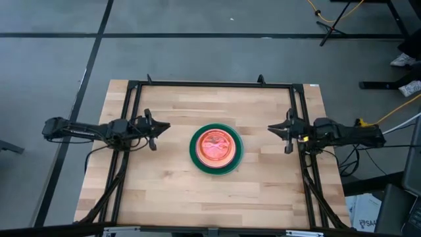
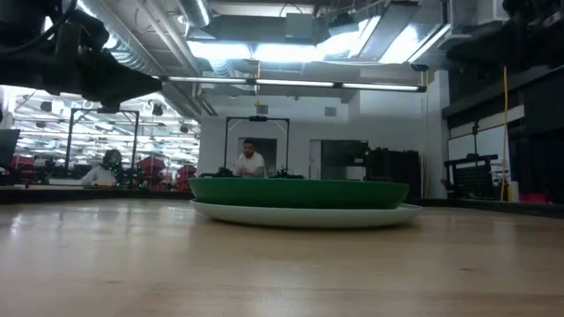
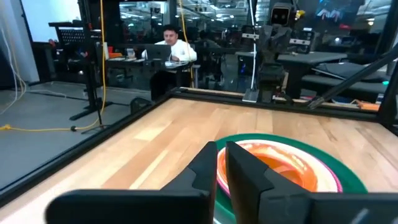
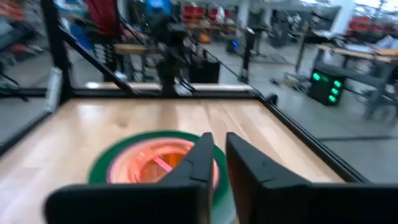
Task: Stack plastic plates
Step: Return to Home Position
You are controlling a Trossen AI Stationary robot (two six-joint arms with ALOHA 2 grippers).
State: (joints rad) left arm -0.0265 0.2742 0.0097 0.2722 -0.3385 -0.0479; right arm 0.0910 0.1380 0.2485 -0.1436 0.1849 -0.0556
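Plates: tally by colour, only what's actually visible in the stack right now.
Light plate, bottom of the stack: 1
Dark green plate: 1
Pink or magenta rim: at least 1
Translucent red-orange plates on top: at least 1, nested, cannot separate
Total: 4 distinguishable; any others are hidden in the stack. Both claws are off to the sides.

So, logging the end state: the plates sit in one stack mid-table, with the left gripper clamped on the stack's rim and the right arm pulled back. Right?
Not quite. The high view shows the left gripper also pulled back, clear of the plates, holding nothing. One stack mid-table and the right gripper pulled back are correct.
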